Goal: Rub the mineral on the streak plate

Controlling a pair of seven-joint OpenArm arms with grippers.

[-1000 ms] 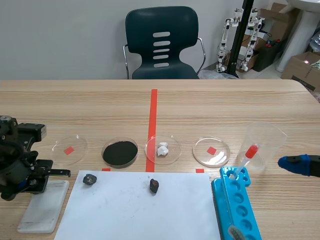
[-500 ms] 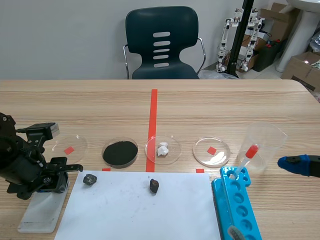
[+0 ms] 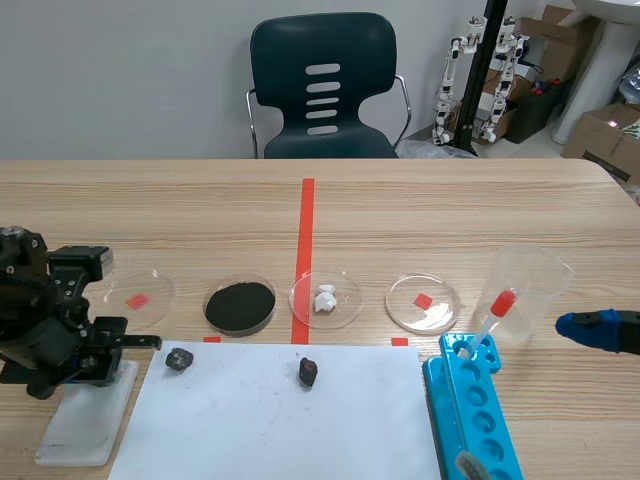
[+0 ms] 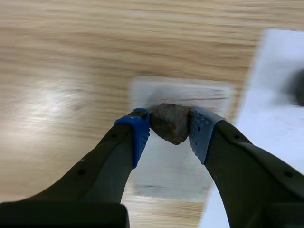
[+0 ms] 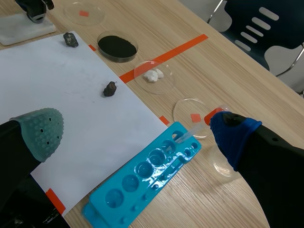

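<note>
One mineral (image 4: 171, 122) in left hand (image 4: 170, 129)

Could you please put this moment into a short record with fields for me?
left gripper: shut on the brown mineral
mineral: over the white streak plate; contact unclear
right gripper: open, empty, blue tray ahead of it
white paper: one dark rock at its far left corner, a second rock along its far edge

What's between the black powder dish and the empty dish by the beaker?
A dish of white lumps sits there, clearest in the scene view.
</note>
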